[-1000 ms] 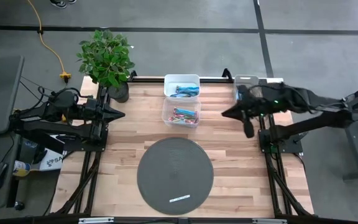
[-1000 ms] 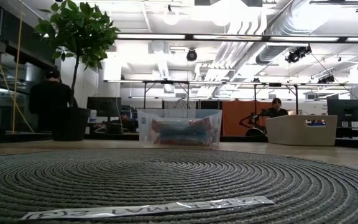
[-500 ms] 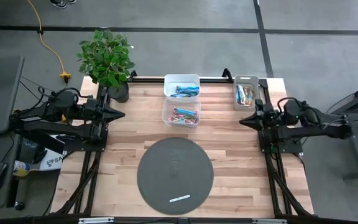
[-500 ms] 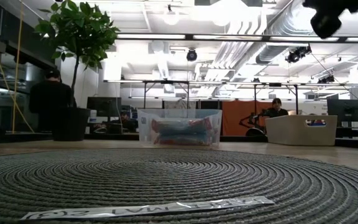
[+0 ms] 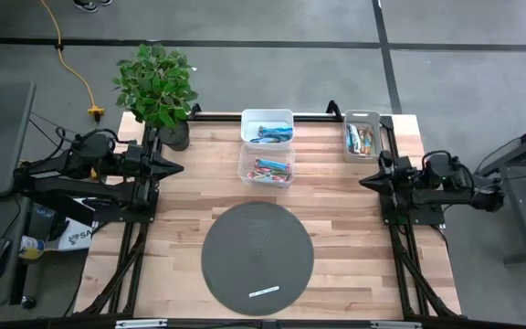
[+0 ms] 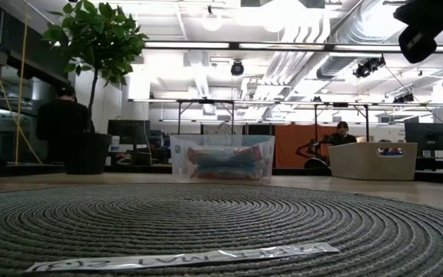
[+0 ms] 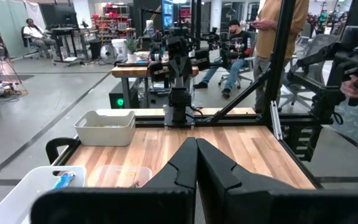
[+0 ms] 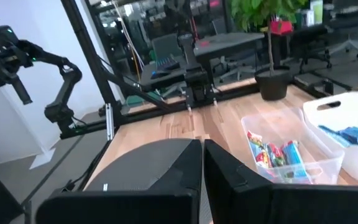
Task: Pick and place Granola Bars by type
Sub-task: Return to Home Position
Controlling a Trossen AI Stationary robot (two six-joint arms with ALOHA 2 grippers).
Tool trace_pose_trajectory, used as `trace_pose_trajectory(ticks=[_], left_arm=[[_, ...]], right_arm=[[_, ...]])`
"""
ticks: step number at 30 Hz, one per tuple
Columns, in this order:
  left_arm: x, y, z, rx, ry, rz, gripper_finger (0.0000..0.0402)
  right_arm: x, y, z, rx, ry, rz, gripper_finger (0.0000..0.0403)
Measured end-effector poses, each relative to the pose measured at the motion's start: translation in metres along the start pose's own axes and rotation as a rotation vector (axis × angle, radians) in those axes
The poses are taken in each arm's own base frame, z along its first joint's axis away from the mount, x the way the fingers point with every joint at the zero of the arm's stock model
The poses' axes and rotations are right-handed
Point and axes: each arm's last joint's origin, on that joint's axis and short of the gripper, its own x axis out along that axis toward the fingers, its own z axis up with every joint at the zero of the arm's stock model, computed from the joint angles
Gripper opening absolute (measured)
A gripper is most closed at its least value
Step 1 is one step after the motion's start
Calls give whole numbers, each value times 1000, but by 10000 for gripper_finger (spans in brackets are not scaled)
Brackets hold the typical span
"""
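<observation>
The granola bars lie sorted in three bins at the table's far side. Blue bars [image 5: 270,135] fill the white bin [image 5: 268,117], and red-pink bars [image 5: 270,169] lie in the clear bin [image 5: 245,169] in front of it. Blue-and-white bars and tan-brown bars are in the bin at the far right corner [image 5: 362,117]. The right wrist view shows the red-pink bars [image 8: 275,154] and the blue bars [image 8: 353,135]. My left gripper [image 5: 181,167] is shut at the table's left edge. My right gripper [image 5: 363,181] is shut at the right edge, near the corner bin. Neither gripper holds anything.
A round grey woven mat [image 5: 257,258] covers the table's near middle, with a thin white strip [image 5: 264,292] lying on its near part. A potted plant [image 5: 158,87] stands at the far left corner. People show in the room beyond the table.
My right arm, which reached over the far right corner bin, has drawn back toward the table's right edge. That uncovered the bin and the bars in it. The bars and bins have stayed in place.
</observation>
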Motion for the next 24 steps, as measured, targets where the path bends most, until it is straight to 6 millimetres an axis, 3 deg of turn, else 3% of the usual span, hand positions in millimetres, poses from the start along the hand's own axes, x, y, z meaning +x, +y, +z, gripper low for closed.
trace_pose_trajectory(ticks=[24], left_arm=[[0,0,0,0,0,0,1]], right_arm=[[-3,-1,0,-45,-30,-19,0]])
